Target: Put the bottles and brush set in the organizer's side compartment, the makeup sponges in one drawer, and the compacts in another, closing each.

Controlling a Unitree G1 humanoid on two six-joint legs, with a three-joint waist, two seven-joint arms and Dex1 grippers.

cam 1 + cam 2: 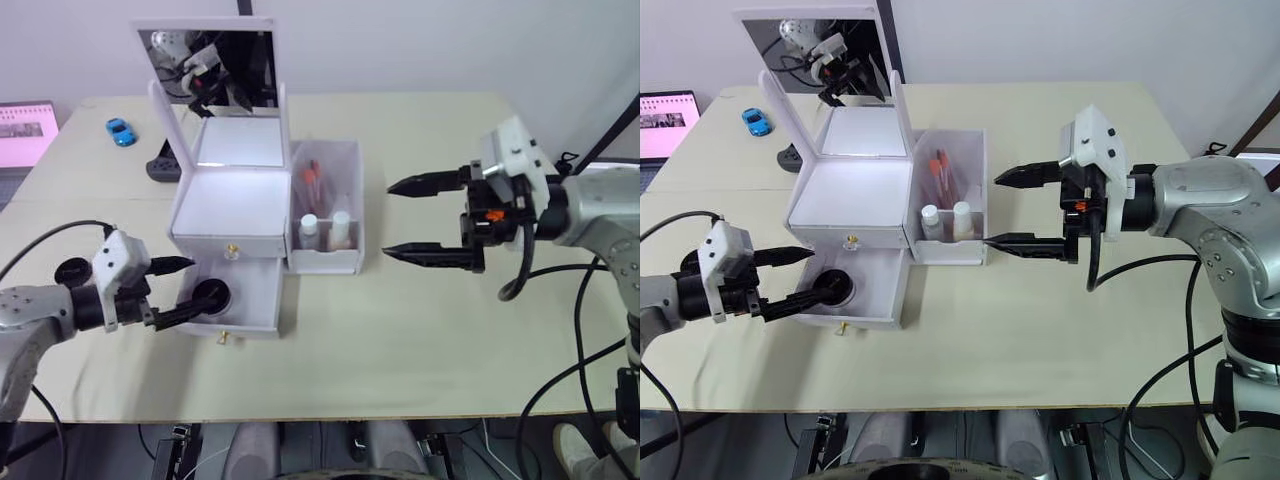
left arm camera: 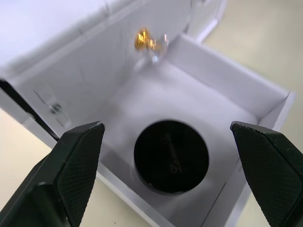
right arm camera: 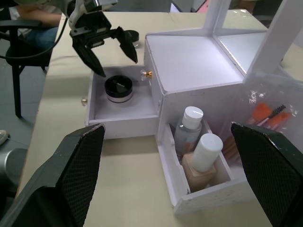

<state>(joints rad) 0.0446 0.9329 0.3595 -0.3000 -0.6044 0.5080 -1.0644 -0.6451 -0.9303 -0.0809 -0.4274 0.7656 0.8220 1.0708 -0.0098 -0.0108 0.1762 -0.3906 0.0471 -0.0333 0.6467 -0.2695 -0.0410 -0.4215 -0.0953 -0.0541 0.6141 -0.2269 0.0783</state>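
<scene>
The white organizer [image 1: 230,205] stands mid-table with its mirror lid up. Two bottles [image 1: 341,226] and the brush set [image 1: 312,180] stand in its side compartment [image 1: 327,262]. Its lower drawer [image 1: 262,300] is pulled out and holds a black compact [image 2: 170,156]. My left gripper [image 1: 180,288] is open just above that compact, with one finger on each side and nothing held. A second black compact [image 1: 72,270] lies on the table left of the drawer. The upper drawer, with a gold knob [image 1: 231,251], is shut. My right gripper [image 1: 388,220] hangs open and empty to the right of the side compartment. The makeup sponges are out of view.
A blue toy car [image 1: 121,131] and a dark object [image 1: 163,160] lie behind the organizer on the left. A screen with a pink picture [image 1: 25,132] sits at the far left edge. Cables hang off the table's left and right sides.
</scene>
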